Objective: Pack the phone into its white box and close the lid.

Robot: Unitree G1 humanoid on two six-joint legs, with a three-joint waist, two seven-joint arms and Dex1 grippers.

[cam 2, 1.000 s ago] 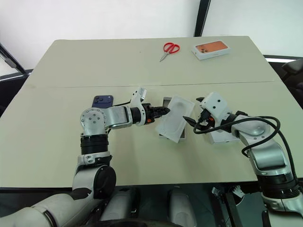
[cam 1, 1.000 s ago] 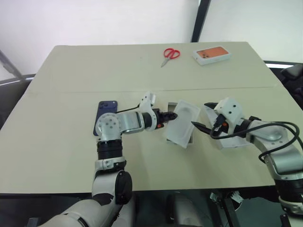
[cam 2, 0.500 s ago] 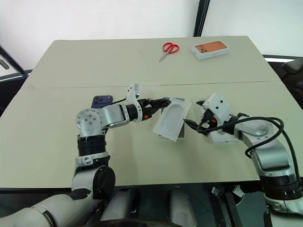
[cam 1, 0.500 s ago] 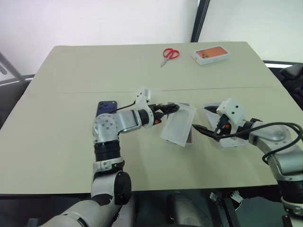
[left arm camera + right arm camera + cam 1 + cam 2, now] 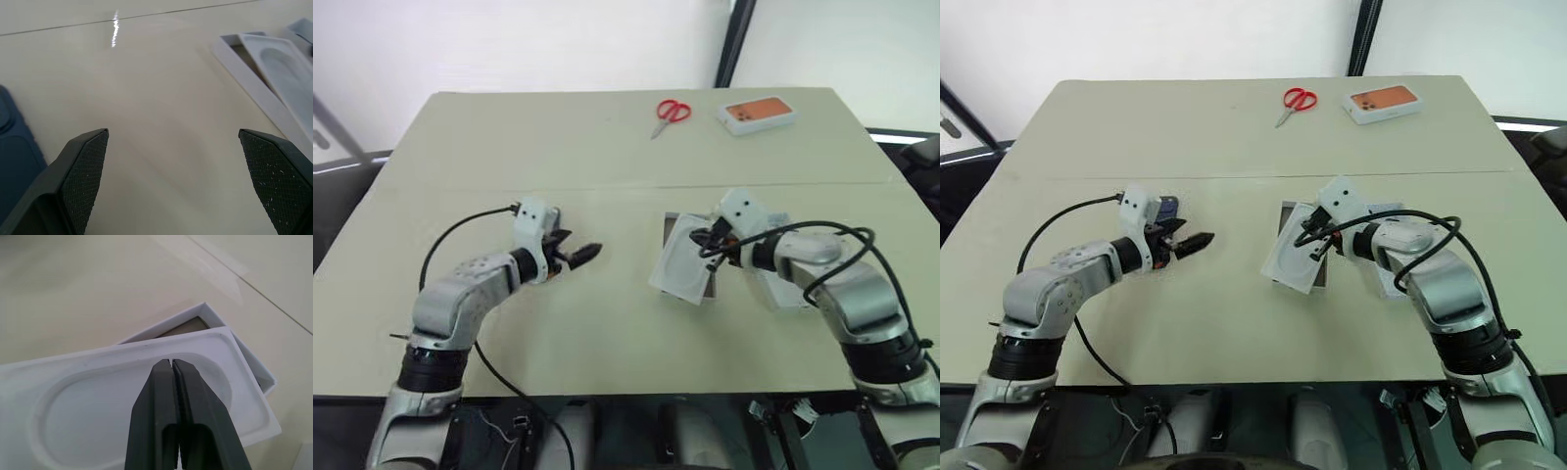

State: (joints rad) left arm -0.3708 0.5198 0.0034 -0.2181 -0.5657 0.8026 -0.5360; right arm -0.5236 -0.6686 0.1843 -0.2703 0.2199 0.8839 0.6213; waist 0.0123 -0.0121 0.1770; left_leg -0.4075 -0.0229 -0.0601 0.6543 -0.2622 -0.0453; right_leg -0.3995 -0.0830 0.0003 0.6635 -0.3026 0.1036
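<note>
With the insert (image 5: 685,262) tilted across the box (image 5: 195,325) and the shut right gripper (image 5: 172,363) empty above it, its removal is judged next, before the phone (image 5: 14,161), lying well left of the box beside the wide-open, empty left gripper (image 5: 578,255), is packed.

The moulded insert (image 5: 683,260) lies askew across the white box (image 5: 195,323), with the phone (image 5: 17,161) well to their left.
</note>
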